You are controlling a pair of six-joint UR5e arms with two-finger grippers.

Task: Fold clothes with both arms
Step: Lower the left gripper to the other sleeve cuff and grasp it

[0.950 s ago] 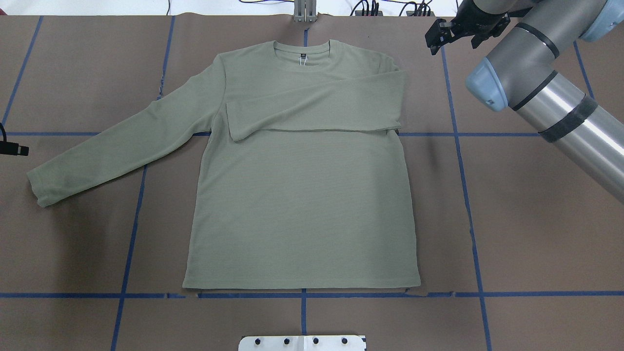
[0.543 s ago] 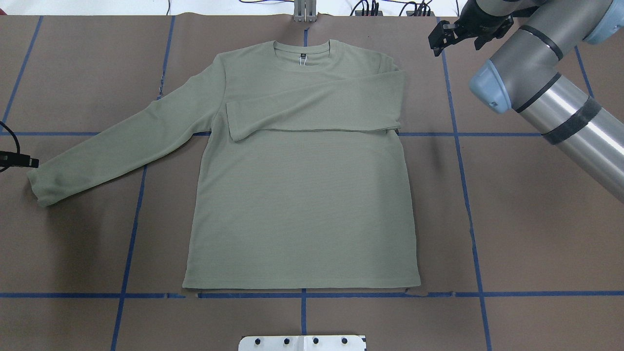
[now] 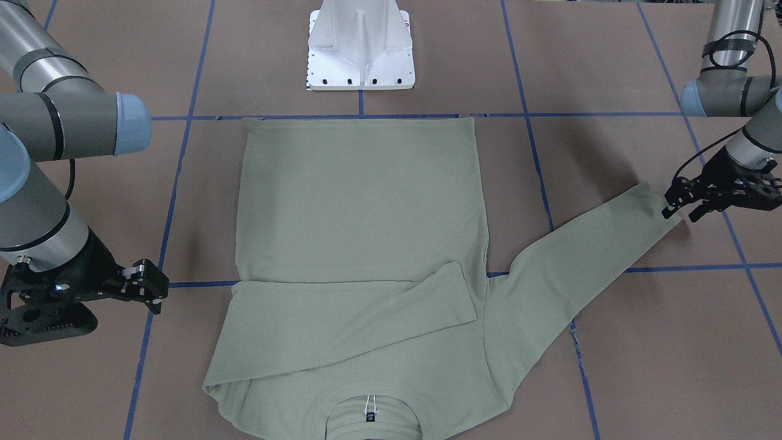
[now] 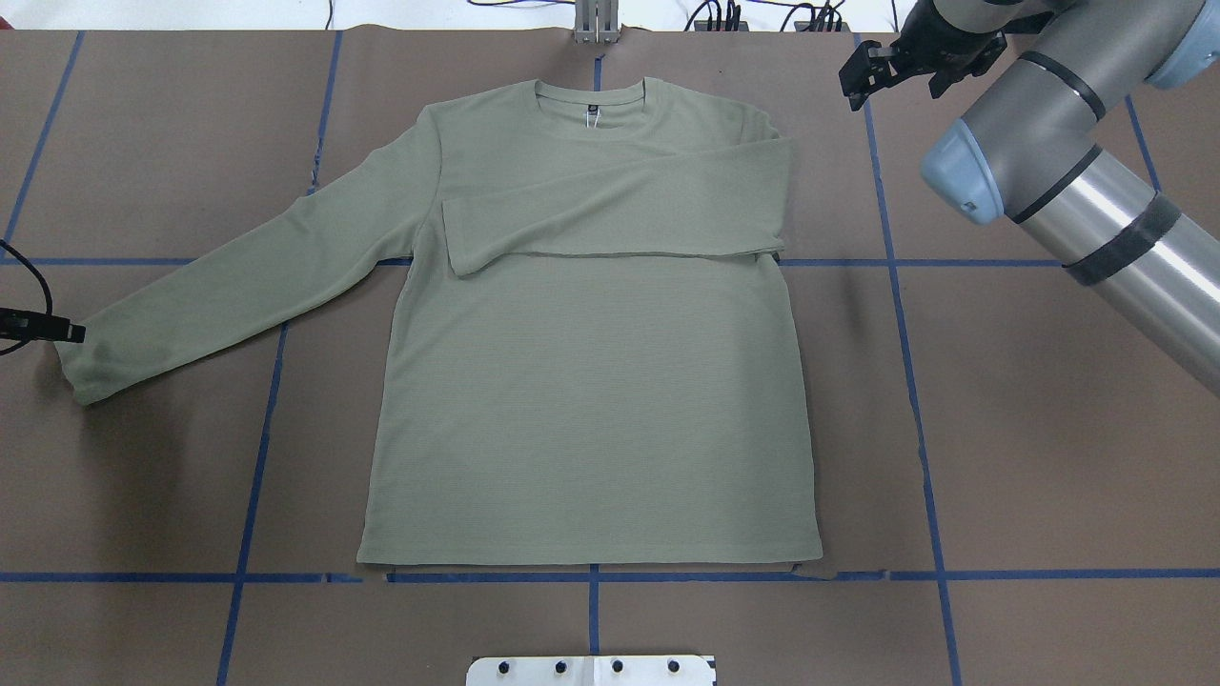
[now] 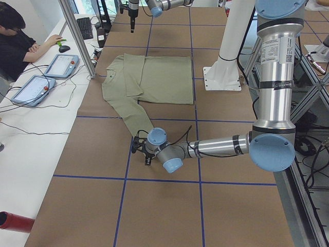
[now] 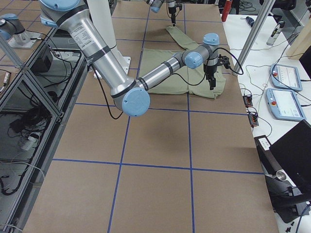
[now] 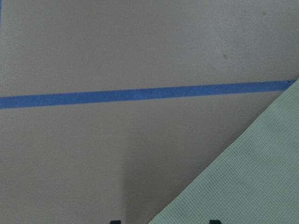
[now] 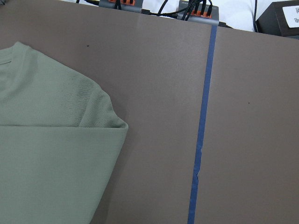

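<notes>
Left black two-finger gripper (image 3: 679,208), jaws apart and empty, is at the outstretched cuff (image 4: 81,367) of the sage-green knit shirt (image 4: 591,410); right gripper (image 4: 858,84) hangs open, empty. Next, likely: pinch, sweep sleeve across chest.

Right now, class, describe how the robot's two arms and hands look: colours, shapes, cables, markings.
Both arms are silver tubes with grey joints and light-blue caps. The right arm wears a black strap; the left arm carries a white printed label and a thin black cable. The left hand and right hand are black, two-fingered.
</notes>
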